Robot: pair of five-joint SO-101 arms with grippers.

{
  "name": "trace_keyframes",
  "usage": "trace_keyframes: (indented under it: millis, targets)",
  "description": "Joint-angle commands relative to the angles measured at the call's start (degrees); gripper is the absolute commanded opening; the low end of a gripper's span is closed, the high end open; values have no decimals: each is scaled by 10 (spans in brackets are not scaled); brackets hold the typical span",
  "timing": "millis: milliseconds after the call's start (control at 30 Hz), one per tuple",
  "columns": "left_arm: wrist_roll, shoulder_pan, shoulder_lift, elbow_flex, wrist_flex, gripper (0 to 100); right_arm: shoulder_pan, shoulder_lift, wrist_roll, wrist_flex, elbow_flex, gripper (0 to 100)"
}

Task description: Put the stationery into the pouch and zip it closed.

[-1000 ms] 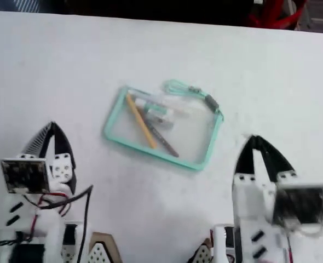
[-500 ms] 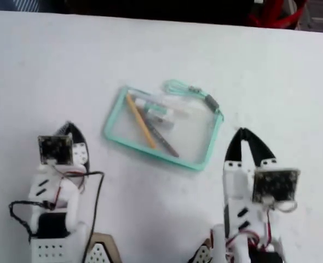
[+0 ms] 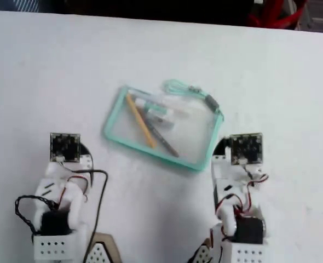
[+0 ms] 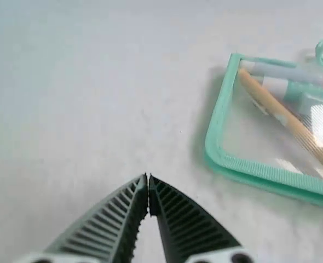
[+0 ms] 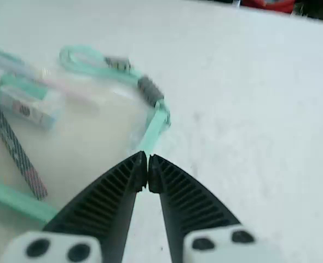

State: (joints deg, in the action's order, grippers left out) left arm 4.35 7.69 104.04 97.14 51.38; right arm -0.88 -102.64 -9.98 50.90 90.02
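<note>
The clear pouch (image 3: 191, 134) with mint-green trim lies flat mid-table. Inside it are a yellow pencil (image 3: 140, 121), a dark pen (image 3: 162, 138) and a white eraser (image 3: 156, 114). Its grey zipper pull (image 3: 211, 102) sits at the far right corner, with a green loop (image 3: 175, 86) trailing off it. My left gripper (image 4: 148, 177) is shut and holds nothing, hovering over bare table left of the pouch's edge (image 4: 215, 126). My right gripper (image 5: 148, 157) is also shut and holds nothing, close to the pouch's right edge (image 5: 150, 131), short of the zipper pull (image 5: 149, 87).
Both arms reach in from the table's front edge, the left arm (image 3: 60, 186) at the lower left and the right arm (image 3: 241, 186) at the lower right. White table (image 3: 271, 71) spreads all around the pouch. Dark clutter lines the far edge.
Both arms have moved inward toward the pouch and tucked in, so their wrist cameras now sit over the grippers. The pouch has not moved.
</note>
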Motion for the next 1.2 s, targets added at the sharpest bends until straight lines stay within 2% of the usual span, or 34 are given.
trace_keyframes:
  millis: [0,167,267,400,467,1167]
  targets:
    - [3,-1,4,-1,67,27,-3,-6,-1,30,37,23]
    - [4,-22,4,-1,180,27,-6,-5,-1,109,68,24]
    - [4,-39,4,-1,218,27,-36,-5,-5,140,68,20]
    - [4,-41,4,-1,223,24,-97,-5,-5,222,69,22]
    - [4,-39,4,-1,223,24,-114,-5,-5,220,69,21]
    - [1,-38,4,-1,223,26,-116,-5,-4,220,69,20]
